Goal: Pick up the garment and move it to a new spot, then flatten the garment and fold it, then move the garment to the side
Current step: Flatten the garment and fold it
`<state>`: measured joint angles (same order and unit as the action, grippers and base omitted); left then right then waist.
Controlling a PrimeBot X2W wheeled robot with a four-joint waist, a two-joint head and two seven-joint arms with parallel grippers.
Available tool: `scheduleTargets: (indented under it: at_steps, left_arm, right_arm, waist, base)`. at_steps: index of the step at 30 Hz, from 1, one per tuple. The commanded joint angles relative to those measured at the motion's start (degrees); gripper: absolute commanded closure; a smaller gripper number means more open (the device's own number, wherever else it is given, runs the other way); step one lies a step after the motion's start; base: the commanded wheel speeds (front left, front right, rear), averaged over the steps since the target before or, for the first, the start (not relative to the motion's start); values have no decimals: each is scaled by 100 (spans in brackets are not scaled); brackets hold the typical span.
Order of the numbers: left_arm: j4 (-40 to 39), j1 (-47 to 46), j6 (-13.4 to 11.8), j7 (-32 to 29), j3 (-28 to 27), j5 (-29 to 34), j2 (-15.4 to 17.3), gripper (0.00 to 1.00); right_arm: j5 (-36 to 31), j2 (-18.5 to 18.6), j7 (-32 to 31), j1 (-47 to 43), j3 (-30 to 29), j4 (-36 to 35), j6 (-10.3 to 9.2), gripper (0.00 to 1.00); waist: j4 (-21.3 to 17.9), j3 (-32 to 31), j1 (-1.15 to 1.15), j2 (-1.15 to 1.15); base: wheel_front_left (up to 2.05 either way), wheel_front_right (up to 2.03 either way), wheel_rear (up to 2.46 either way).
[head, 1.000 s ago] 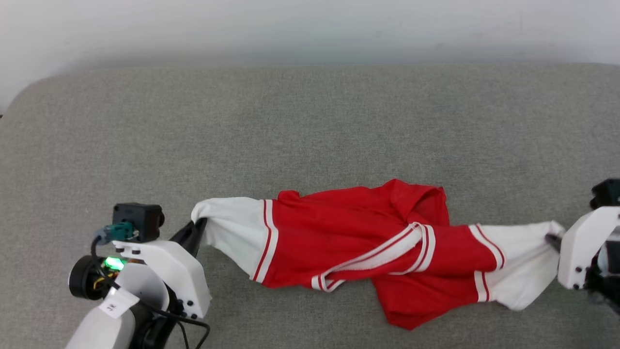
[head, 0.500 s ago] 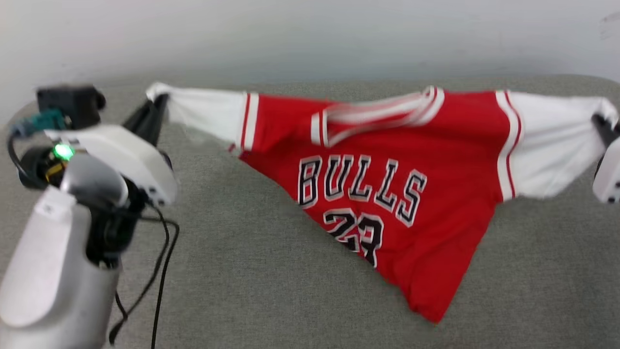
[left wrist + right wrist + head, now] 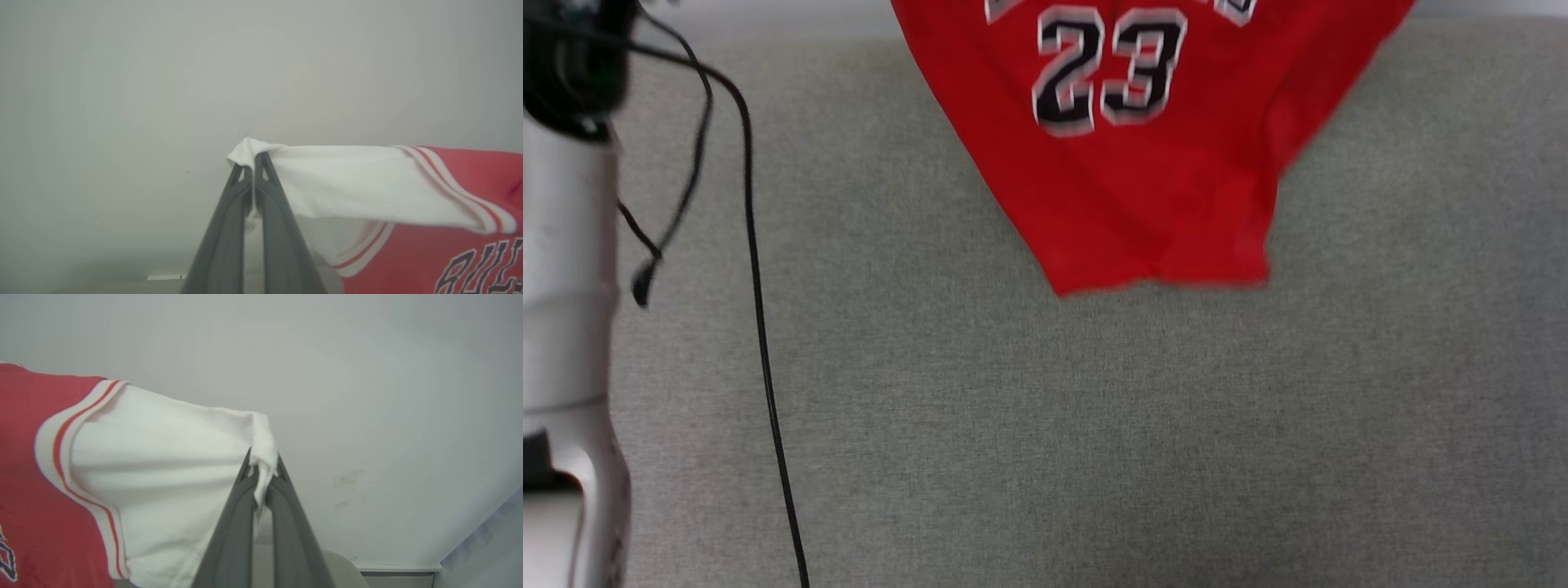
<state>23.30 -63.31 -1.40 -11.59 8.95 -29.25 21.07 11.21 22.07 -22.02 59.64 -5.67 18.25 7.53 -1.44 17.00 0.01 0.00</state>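
Head view: the garment hangs over the grey fabric surface, red hem lowest. Left wrist view: the left hand is clamped shut on the tip of a white sleeve, and the red body stretches away to its right. Right wrist view: the right hand pinches the other sleeve, with the body to its left.

Plain indoor room: grey fabric cushion and bare white wall.

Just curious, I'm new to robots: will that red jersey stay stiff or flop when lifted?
Probably floppy: the jersey hangs in loose folds. Likely light for its size: the left gripper and right gripper carry it by pinched sleeve tips alone.
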Motion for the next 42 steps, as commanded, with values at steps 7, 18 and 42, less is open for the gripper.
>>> scheduleTargets:
  at_steps: [7, 18, 42]
  left_arm:
    - [817, -1511, 71, 618, -7, 302, 156, 100]
    - [1853, -2533, 302, 1252, -52, 312, 263, 100]
    - [3570, -774, 888, 2246, 374, -637, -320, 100]
  right_arm:
    - [-357, 108, 550, 1507, 335, 542, -9, 100]
    - [-544, -88, 1113, 2783, 679, 1495, -9, 100]
    - [798, -562, 2083, 1196, 2193, 3205, -7, 100]
  waist:
    - [-104, 786, -1, 0]
    - [-153, 1345, -1, 0]
    - [-47, 1352, -1, 0]
  base:
    - [0, 0, 0]
    - [0, 0, 0]
    - [0, 0, 0]
